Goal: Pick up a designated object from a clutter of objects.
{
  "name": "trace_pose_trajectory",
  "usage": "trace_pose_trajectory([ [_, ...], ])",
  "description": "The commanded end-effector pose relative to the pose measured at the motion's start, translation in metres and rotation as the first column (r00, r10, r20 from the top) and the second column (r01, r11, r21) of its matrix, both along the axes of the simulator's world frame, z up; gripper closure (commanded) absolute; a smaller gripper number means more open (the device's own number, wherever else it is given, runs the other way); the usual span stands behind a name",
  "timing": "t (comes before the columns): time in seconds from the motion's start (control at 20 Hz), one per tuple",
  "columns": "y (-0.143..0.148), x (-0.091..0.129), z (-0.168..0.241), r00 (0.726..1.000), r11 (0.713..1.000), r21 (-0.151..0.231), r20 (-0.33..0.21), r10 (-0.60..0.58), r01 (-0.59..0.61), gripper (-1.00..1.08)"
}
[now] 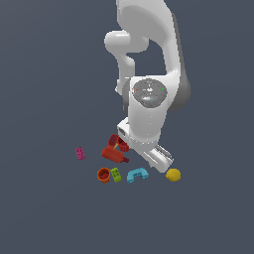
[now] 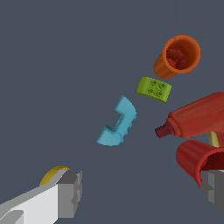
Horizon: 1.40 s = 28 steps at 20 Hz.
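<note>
grey floor [image 1: 44, 208], cyan arch [image 1: 137, 174], lemon [image 1: 173, 174], cups [image 1: 103, 175]

Simulated scene — flat, featureless grey floor [image 1: 44, 213].

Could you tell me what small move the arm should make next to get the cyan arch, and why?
Probably shift the open tool over the cyan arch, then descend. In the wrist view the arch lies free on the floor, ahead of the fingers, apart from the green brick and red bottle.

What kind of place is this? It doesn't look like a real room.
Likely a computer simulation, not a real room: a featureless grey floor, flat-shaded toys like the cyan arch and lemon, and a smooth white arm.
</note>
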State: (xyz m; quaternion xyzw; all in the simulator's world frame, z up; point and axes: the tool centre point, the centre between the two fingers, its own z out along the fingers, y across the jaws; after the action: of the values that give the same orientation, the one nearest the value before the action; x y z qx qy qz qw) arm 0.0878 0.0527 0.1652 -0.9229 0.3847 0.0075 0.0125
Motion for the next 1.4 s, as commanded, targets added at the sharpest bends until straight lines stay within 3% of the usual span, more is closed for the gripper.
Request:
trace_pose_trajectory([
  [0.0,-0.001,0.004,-0.013,0.998,0.998,-0.003,-0.001,-0.069,0.069,-0.92],
  [0.25,-0.003,0.011,-0.039,0.979,0.979,-0.009,-0.003,-0.203,0.203,-0.92],
  [0.7,-0.007,0.019,-0.079,0.919,0.919,-0.022,0.000,-0.394,0.394,-0.92],
  [1.05,-0.008,0.021,-0.095,0.884,0.884,-0.028,0.003,-0.467,0.467,-0.92],
  [1.35,-0.009,0.021,-0.098,0.878,0.878,-0.029,0.004,-0.478,0.478,-0.92],
])
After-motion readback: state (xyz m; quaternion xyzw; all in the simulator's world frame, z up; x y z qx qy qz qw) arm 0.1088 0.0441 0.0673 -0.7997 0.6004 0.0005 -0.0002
